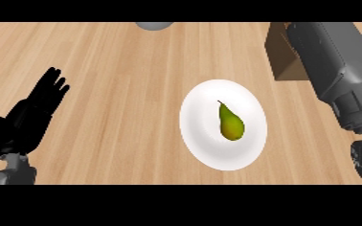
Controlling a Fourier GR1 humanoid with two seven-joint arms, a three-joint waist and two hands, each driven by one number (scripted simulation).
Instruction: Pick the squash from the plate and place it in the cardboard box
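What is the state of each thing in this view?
squash: lies on the plate, untouched
plate: flat on the counter
cardboard box: partly hidden behind the right forearm
left hand: open, resting at the view's left, fingers up
right hand: mostly cut off at the edge; cannot tell

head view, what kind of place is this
Probably a kitchen counter: a light wooden top, a white plate holding a green squash, and a cardboard box at the far right.
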